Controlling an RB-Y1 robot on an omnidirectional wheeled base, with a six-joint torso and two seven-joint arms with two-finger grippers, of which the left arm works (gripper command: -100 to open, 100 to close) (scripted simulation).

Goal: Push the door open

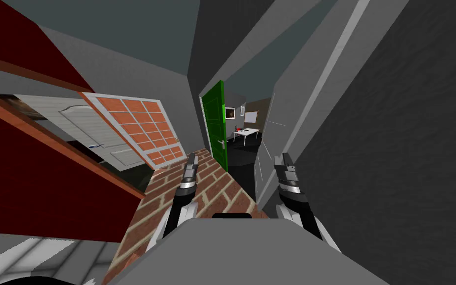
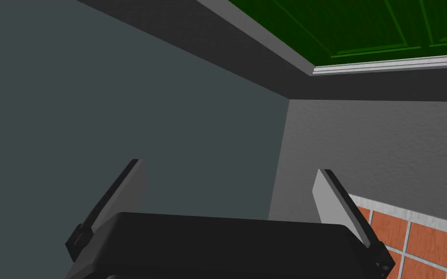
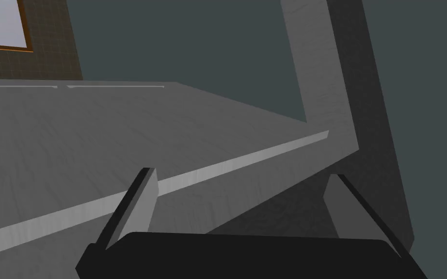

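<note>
While both arms reach forward over the brick-patterned floor [image 1: 200,198], the right gripper [image 1: 285,157] sits close to the grey door [image 1: 265,153], which stands edge-on at the right side of the doorway ahead, partly ajar. In the right wrist view the right gripper [image 3: 242,173] has its fingers spread wide with nothing between them, and the grey door's flat face [image 3: 72,145] stretches out just beyond their tips; I cannot tell whether a blade touches it. A lighter grey frame [image 3: 322,72] rises past the door's far edge. The left gripper [image 1: 192,157] hovers over the bricks near the foot of a green door [image 1: 215,123], which is closed on the left side of the same doorway. Its wrist view shows the left gripper [image 2: 230,167] released too, empty, pointing at a grey wall corner with the green door [image 2: 363,24] beyond and an orange tiled panel [image 2: 426,242] beside one finger. Through the doorway a white table [image 1: 247,131] stands in the next room. To the left lie a white panelled door [image 1: 88,128] and the orange tiled panel [image 1: 140,128].
</note>
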